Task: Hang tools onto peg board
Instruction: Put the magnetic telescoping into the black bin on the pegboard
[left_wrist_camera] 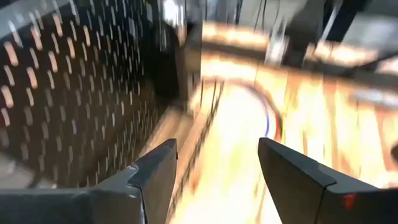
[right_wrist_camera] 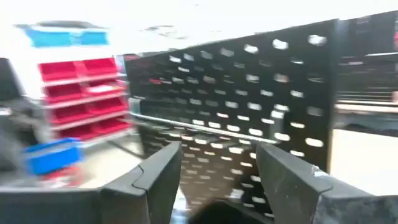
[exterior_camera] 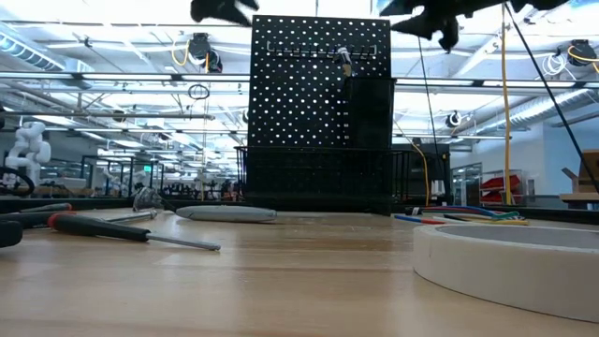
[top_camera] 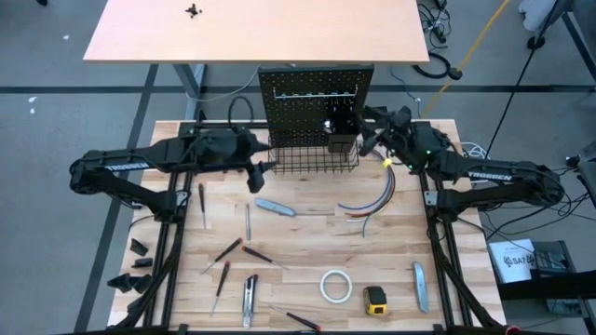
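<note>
The black peg board stands upright at the table's far edge, with its wire basket and small bin in front. A small silver item sticks up at the top of the bin. My left gripper is open and empty, left of the basket, above the table. My right gripper is open and empty, right of the bin, facing the board. The tools lie on the table: a grey utility knife, a wrench, screwdrivers, a white tape roll and a yellow tape measure.
A bundle of curved coloured wires lies right of centre. Another utility knife lies near the right edge, one more near the front. A red-handled screwdriver lies at the left. A peach tabletop stands behind the board.
</note>
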Robot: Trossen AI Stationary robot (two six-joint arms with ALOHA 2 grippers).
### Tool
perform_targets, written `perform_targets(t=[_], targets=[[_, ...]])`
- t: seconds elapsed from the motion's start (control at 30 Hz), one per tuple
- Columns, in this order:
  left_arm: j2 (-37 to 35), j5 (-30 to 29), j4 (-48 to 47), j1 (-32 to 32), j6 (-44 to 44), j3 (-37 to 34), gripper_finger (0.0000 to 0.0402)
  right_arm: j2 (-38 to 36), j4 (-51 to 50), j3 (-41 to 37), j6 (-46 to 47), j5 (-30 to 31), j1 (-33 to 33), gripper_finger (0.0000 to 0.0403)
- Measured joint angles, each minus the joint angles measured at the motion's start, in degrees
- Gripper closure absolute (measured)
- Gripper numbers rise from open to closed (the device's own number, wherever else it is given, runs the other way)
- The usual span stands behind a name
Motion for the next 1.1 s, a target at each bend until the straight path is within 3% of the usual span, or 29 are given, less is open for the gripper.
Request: perform_targets(t=[0.17, 0.3, 0.57, 0.83, 1.1], targets=[[0.61, -0.71, -8.71, -1.6, -5.32, -0.94, 0.0173, 0.44, 0.53, 0.0, 5.54, -11.64, 2.94, 0.0203], [0.52, -0.72, -9.0, -3.41, -7.76, -5.12, 0.0173, 2.81, 0.7, 0.0, 8.11, -16.25, 6.41, 0.0203], [0.46, -0.76, -8.92, -6.42, -15.09, -15.75, 0.0173, 8.66, 1.97, 0.0, 9.91, -16.67, 13.55, 0.0204], [0.23, -0.79, -1.41, -12.16, -21.05, -25.29, 0.0173, 16.08, 2.88, 0.2, 15.9, -16.34, 17.27, 0.0204], [-2.94, -1.37, 7.39, -18.86, -22.77, -31.25, 0.0173, 25.5, 0.67, 8.1, 17.4, -16.34, 21.65, 0.0204]])
